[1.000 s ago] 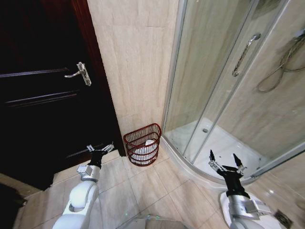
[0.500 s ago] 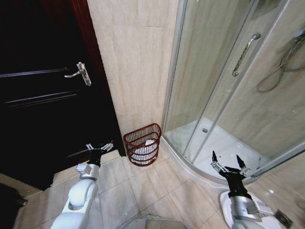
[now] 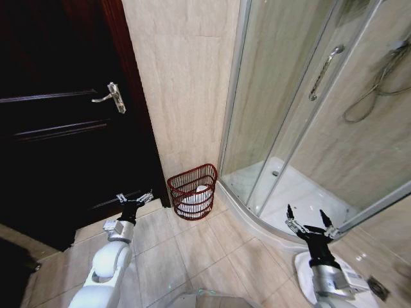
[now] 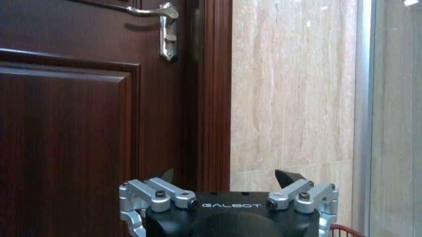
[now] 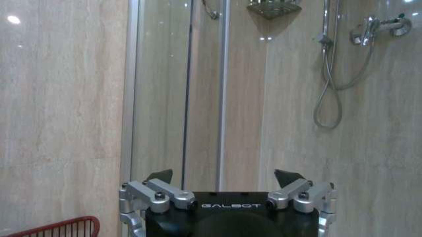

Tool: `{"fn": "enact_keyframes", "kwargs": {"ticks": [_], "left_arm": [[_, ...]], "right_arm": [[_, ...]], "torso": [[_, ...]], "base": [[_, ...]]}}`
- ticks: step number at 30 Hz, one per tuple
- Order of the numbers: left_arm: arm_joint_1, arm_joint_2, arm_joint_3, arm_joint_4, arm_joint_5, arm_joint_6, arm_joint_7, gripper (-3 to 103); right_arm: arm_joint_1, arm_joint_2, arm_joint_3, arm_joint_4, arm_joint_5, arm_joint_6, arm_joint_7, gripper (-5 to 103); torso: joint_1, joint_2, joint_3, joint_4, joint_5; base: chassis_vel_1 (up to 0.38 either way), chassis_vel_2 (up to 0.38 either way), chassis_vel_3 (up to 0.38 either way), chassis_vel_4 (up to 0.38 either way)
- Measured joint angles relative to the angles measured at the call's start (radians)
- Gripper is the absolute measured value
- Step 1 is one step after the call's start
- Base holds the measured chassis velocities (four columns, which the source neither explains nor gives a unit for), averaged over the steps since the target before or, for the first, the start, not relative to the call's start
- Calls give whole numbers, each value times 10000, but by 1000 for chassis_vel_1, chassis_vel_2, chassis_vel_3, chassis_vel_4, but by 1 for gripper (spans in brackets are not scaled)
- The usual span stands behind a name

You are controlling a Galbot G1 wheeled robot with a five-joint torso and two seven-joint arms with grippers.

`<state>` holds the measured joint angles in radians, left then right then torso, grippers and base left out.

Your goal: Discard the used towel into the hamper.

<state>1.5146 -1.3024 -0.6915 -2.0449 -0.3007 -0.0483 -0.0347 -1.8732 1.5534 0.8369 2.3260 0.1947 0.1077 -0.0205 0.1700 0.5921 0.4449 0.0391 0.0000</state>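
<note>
Head view: hamper (image 3: 193,192) sits between and ahead of my left jaws (image 3: 134,198) and right jaws (image 3: 313,225), both released, empty; white towel (image 3: 196,199) inside. Risk: a careless swing clips the wire rim.

A dark wooden door (image 3: 58,128) with a silver lever handle (image 3: 114,96) fills the left side, framed in reddish-brown wood. Beside it rises a beige marbled tile wall (image 3: 183,83). The glass shower enclosure (image 3: 302,122) (curved white tray, hose, perhaps a corner shelf) stands right. Pale floor tiles (image 3: 192,256) gleam.
</note>
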Motion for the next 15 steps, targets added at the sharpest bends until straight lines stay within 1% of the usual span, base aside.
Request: {"fn": "enact_keyframes", "kwargs": {"ticks": [6, 15], "left_arm": [[23, 14, -65, -8, 3, -18, 4, 100], [32, -12, 2, -9, 158, -60, 12, 100]], "right_arm": [[52, 2, -20, -55, 10, 20, 9, 100], [-47, -16, 42, -142, 73, 239, 17, 100]], "torso": [[0, 0, 0, 1, 1], [0, 0, 0, 0, 0]], "base": [[41, -64, -39, 54], [18, -74, -22, 57]]}}
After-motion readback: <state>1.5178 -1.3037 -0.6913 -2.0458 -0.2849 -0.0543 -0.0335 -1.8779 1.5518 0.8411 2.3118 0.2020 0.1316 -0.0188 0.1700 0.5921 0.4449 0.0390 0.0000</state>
